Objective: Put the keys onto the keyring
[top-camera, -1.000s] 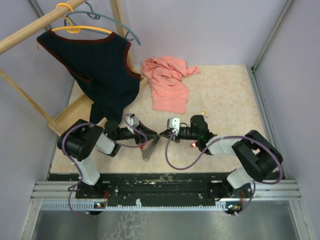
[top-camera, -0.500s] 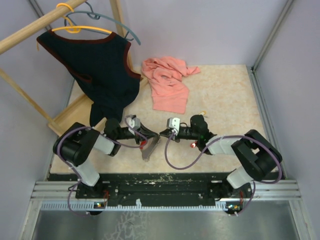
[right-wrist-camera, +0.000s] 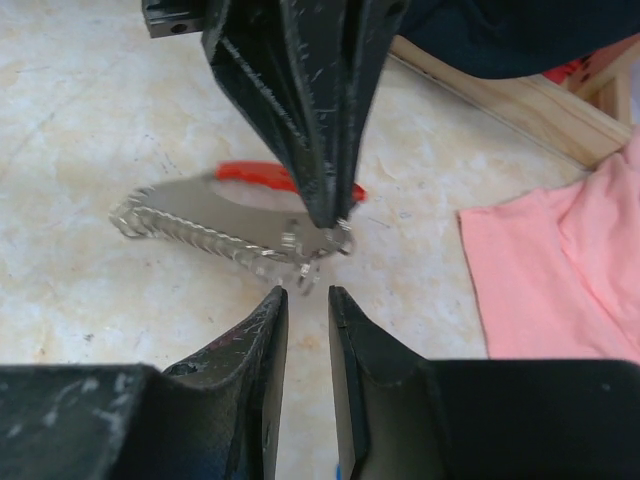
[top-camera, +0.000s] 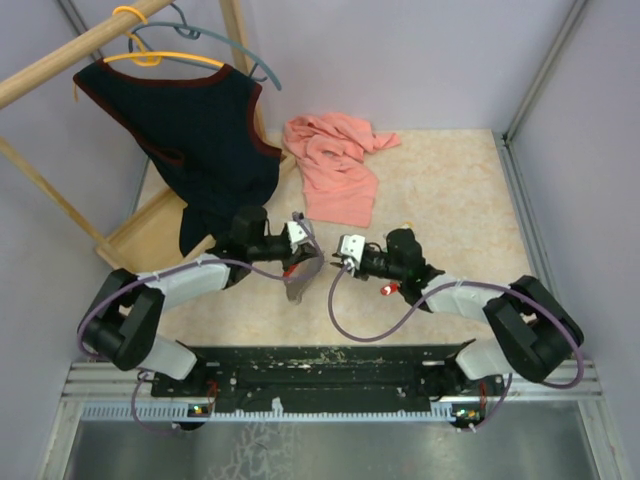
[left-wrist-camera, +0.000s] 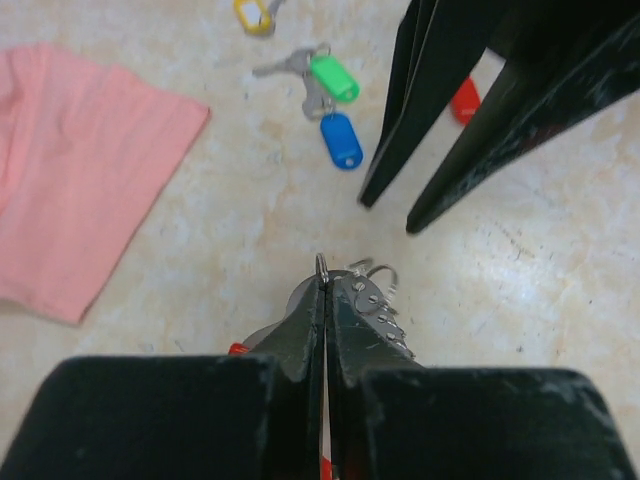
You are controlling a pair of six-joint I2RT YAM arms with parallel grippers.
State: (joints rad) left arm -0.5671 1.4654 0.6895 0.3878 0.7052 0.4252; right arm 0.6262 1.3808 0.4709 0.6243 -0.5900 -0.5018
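Near the front middle of the table (top-camera: 455,190), the left end effector (top-camera: 310,262), jaws pressed together on a small wire ring at the end of the keyring (top-camera: 297,286), faces the right end effector (top-camera: 332,262), whose jaws stand slightly apart. Only a thin gap separates the two tips. From that spot:

- **12 o'clock:** a bare strip, then the pink cloth (top-camera: 335,170).
- **10 o'clock:** the dark vest (top-camera: 200,140) hangs low from the wooden rack (top-camera: 135,238), whose base board blocks the left edge.
- **3 o'clock:** the keys (left-wrist-camera: 333,77) lie scattered beside the right arm.
- **2 o'clock:** bare table reaches the wall.
- **6 o'clock:** a purple cable (top-camera: 345,322) loops over the surface.
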